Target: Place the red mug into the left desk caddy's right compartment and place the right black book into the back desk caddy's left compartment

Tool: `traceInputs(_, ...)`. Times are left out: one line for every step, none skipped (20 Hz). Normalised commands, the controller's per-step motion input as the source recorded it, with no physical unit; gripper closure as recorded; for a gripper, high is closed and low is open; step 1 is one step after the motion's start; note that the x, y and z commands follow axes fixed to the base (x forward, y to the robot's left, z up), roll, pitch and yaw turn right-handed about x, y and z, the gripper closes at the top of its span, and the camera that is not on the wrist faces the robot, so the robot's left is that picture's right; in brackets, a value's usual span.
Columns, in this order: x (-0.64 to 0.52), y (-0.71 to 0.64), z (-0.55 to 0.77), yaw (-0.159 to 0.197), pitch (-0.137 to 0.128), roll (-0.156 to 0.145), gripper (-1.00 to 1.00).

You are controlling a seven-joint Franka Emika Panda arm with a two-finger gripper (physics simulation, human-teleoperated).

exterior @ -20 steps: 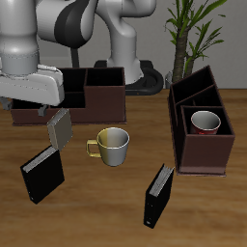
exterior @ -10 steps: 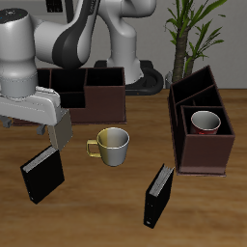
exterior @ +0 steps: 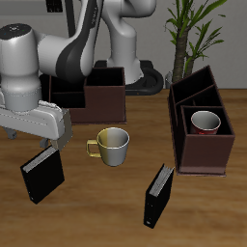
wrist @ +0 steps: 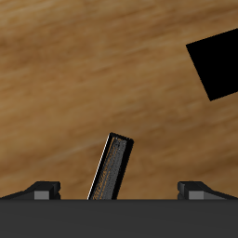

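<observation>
Right black book [exterior: 42,175]: standing tilted on the desk [exterior: 116,207], looking stiff, thin, light.
Hold: not yet gripping across its covers near the top edge.
End effector [wrist: 119,191]: hovering above, fingers spread, seemingly gripping nothing.

On the table [exterior: 125,207] stood two caddies, the back caddy [exterior: 96,92] and the left caddy [exterior: 201,121]; two mugs, a red mug [exterior: 205,122] and a yellow and white mug [exterior: 111,145]; and two black books, the right book [exterior: 42,175] and another book [exterior: 158,195].
</observation>
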Motion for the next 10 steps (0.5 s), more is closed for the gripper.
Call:
traceInputs(0.16,0.15,-0.22,-0.06,0.025,-0.003,-1.0)
traceInputs(0.12,0.16,-0.17,-0.073,0.024,0.034,-1.0)
traceInputs(0.08,0.11,-0.14,-0.012,-0.004,0.022,-1.0)
traceInputs(0.07,0.16,-0.15,-0.003,-0.007,0.029,-1.0)
traceInputs(0.11,0.05,-0.26,-0.011,0.031,-0.012,-1.0)
traceInputs(0.15,-0.07,-0.52,-0.008,0.031,-0.014,-1.0)
traceInputs(0.14,0.06,-0.36,-0.063,0.021,0.028,-1.0)
traceInputs(0.05,0.06,-0.24,0.022,0.032,-0.008,-1.0)
traceInputs(0.03,0.11,-0.25,-0.039,-0.003,0.006,-1.0)
traceInputs(0.1,-0.04,-0.33,-0.001,0.015,0.01,-1.0)
